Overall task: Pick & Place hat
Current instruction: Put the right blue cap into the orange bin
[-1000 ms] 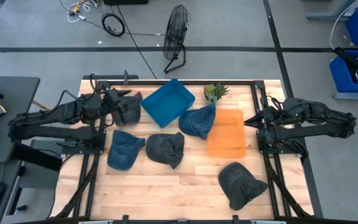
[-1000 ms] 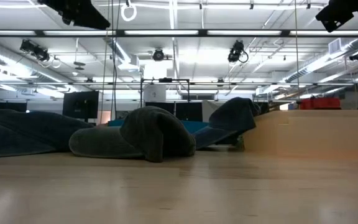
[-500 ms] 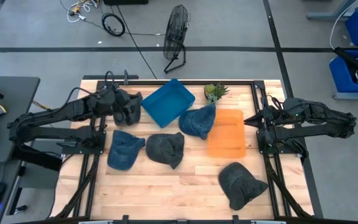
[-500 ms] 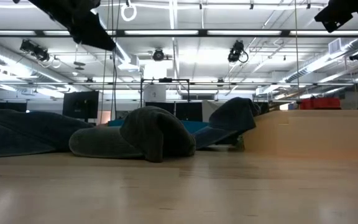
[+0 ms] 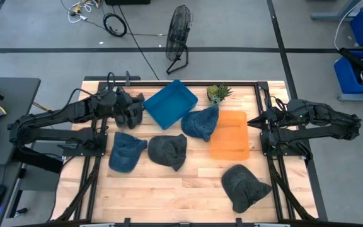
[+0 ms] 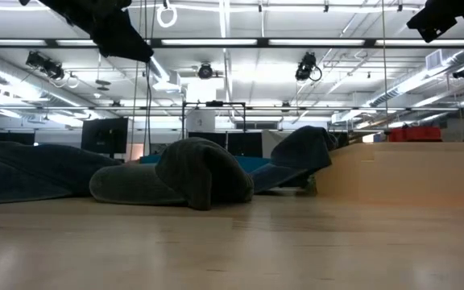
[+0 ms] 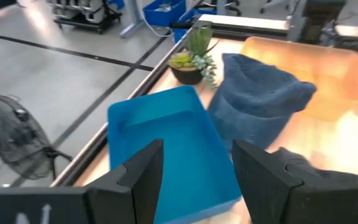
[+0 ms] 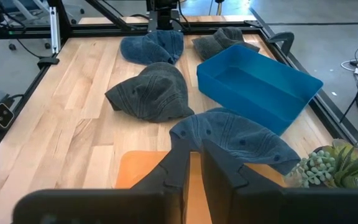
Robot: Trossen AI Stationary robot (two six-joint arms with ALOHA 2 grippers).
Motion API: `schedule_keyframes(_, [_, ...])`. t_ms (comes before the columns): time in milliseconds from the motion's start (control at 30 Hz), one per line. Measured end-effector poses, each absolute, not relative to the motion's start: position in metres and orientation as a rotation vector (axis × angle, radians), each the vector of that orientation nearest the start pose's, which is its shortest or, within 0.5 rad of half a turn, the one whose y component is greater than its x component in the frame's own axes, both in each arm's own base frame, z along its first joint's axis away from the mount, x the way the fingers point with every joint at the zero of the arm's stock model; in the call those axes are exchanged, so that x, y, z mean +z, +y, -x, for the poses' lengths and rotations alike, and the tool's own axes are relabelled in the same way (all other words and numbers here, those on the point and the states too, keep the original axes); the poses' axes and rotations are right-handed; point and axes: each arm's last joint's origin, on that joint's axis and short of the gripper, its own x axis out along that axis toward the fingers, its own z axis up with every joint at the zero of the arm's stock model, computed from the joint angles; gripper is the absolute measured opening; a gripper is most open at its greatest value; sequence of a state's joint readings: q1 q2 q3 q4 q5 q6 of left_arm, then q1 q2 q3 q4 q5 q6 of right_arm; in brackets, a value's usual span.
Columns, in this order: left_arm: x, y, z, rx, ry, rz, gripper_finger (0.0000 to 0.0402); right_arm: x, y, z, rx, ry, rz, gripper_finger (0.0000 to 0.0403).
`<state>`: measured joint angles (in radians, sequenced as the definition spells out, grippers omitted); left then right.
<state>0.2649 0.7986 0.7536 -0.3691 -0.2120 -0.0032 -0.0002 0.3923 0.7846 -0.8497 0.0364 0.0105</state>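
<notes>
left gripper (image 5: 130, 107), fingers about half open and holding nothing, is found over the dark grey hat (image 5: 133, 108) at the table's far left corner, just beside the blue tray (image 5: 169, 104); right gripper (image 5: 252, 123), fingers nearly closed and empty, is parked beside the orange mat (image 5: 230, 134). a straight descent with the crown's fold taken between the fingers is judged best. hat's heading and long axis cannot be told, being hidden beneath the gripper.

robotics lab, concrete floor, floor fan (image 5: 179, 39), ceiling strip lights (image 6: 321, 42), monitors (image 6: 105, 134)
</notes>
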Motion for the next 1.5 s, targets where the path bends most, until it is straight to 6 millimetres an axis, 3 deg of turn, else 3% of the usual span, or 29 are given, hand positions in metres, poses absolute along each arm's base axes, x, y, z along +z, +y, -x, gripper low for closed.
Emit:
schedule_keyframes(800, [0.300, 0.050, -0.168, 0.406, 0.432, 0.041, 0.0195, 0.314, -0.001, -0.070, -0.041, 0.407, -0.001, 0.0046])
schedule_keyframes(933, [0.295, 0.052, -0.174, 0.405, 0.461, 0.042, 0.0195, 0.311, -0.004, -0.078, -0.128, 0.376, 0.074, 0.0045])
schedule_keyframes(1067, [0.290, 0.054, -0.182, 0.398, 0.488, 0.019, 0.0195, 0.303, -0.008, -0.096, -0.243, 0.310, 0.186, 0.0045])
schedule_keyframes(1200, [0.286, 0.056, -0.188, 0.394, 0.509, -0.038, 0.0195, 0.301, -0.008, -0.129, -0.240, 0.182, 0.288, 0.0048])
schedule_keyframes(1333, [0.289, 0.057, -0.191, 0.424, 0.469, -0.042, 0.0195, 0.289, -0.007, -0.163, -0.195, 0.297, 0.406, 0.0070])
schedule_keyframes(1500, [0.292, 0.058, -0.192, 0.426, 0.439, -0.045, 0.0195, 0.282, -0.013, -0.200, -0.191, 0.472, 0.426, 0.0124])
